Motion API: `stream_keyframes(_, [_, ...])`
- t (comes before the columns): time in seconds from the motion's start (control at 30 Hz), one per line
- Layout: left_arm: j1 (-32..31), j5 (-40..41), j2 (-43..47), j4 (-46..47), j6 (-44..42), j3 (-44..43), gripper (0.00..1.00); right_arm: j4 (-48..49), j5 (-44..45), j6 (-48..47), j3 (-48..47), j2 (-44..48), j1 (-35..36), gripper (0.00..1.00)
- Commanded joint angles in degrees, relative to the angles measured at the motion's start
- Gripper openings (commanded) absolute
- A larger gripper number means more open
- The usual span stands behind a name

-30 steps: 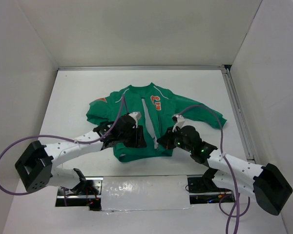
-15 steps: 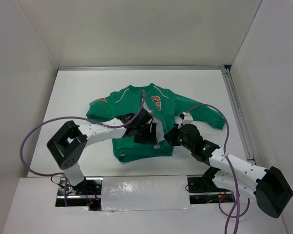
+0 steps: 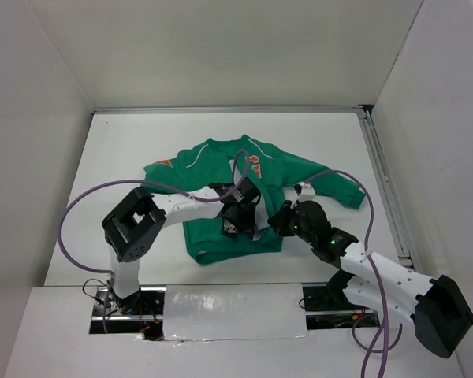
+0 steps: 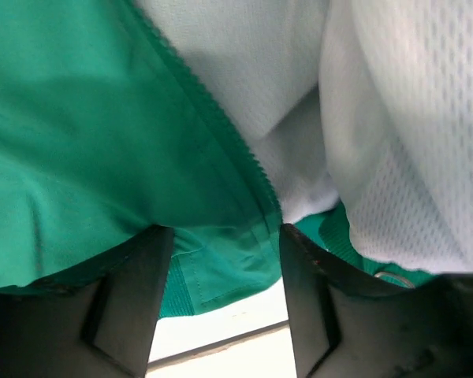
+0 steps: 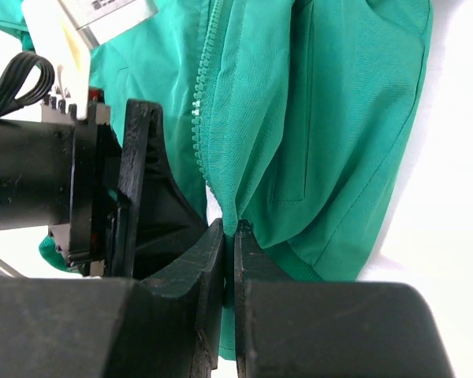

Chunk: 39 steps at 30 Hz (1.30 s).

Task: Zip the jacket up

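Observation:
The green jacket (image 3: 213, 161) lies face up on the white table, its front unzipped and grey lining (image 4: 394, 118) showing in the gap. My left gripper (image 3: 240, 227) is open over the lower front; the left panel's zipper edge and hem (image 4: 213, 276) lie between its fingers (image 4: 134, 291). My right gripper (image 3: 273, 224) is shut on the right panel's zipper edge near the hem (image 5: 230, 224). The zipper teeth (image 5: 199, 118) run up from that pinch. The left gripper's black body (image 5: 134, 197) sits close beside it. A small metal ring (image 4: 394, 277) shows by the left gripper's right finger.
White walls enclose the table on three sides. A metal rail (image 3: 382, 181) runs along the right edge. A taped white strip (image 3: 221, 307) covers the near edge between the arm bases. Purple cables (image 3: 87, 201) arch over both arms.
My left arm has swung right, its gripper moving down and slightly right at the zipper opening beside the right gripper. The right gripper has stayed almost still, holding the fabric.

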<state>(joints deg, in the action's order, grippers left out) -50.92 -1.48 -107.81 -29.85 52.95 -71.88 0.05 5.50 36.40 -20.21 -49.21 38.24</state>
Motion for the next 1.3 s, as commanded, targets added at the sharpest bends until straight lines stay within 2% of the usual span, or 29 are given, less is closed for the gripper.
stream_keyframes(0.0, [-0.5,3.39,-3.46,-5.21,3.82,-2.3,0.67,0.3,0.56,0.07,0.08,-0.01,-0.18,0.0])
stream_keyframes(0.13, [-0.59,5.43,-5.56,-8.03,5.85,-3.97,0.59,0.3,1.36,0.16,0.78,0.69,-0.09,0.0])
stream_keyframes(0.2, [-0.59,6.04,-5.66,-9.09,6.2,-4.15,0.51,0.3,1.53,0.6,1.05,1.13,-0.09,0.0])
stream_keyframes(0.23, [-0.59,6.13,-5.4,-9.35,6.29,-4.24,0.44,0.3,1.97,0.6,1.22,1.13,-0.01,0.0])
stream_keyframes(0.27, [-0.59,6.31,-4.87,-9.44,6.46,-4.15,0.22,0.3,2.32,0.86,1.31,1.13,-0.01,0.0])
stream_keyframes(0.3, [-0.41,6.74,-2.34,-8.75,6.12,-3.02,0.1,-0.83,2.67,1.12,1.31,0.7,-0.09,0.0])
stream_keyframes(0.37, [0.02,6.92,-0.23,-8.56,6.73,-2.57,0.0,-0.58,2.33,1.3,1.31,0.17,-0.1,0.0])
stream_keyframes(0.6, [1.61,7.36,12.08,-1.54,3.56,5.41,0.0,-0.41,1.97,0.51,1.13,-0.62,-0.01,0.0])
stream_keyframes(0.7, [1.7,7.11,18.93,4.07,2.08,10.15,0.0,3.19,0.31,-1.5,1.92,0.25,0.17,0.0])
stream_keyframes(0.83, [1.7,3.77,29.03,13.04,-2.48,17.02,0.0,11.87,-10.82,-6.42,4.38,2.71,1.04,0.0])
stream_keyframes(1.07, [1.61,2.18,38.89,22.9,-5.31,26.34,0.0,23.93,-23.84,-13.98,5.27,5.88,5.09,0.0])
stream_keyframes(1.23, [1.43,2.97,45.13,29.31,-11.63,31.43,0.0,22.54,-22.91,-14.35,1.67,3.25,6.32,0.0])
stream_keyframes(1.27, [1.43,2.97,46.45,34.19,-13.9,32.49,0.0,21.84,-22.55,-13.3,0.88,2.64,6.32,0.0])
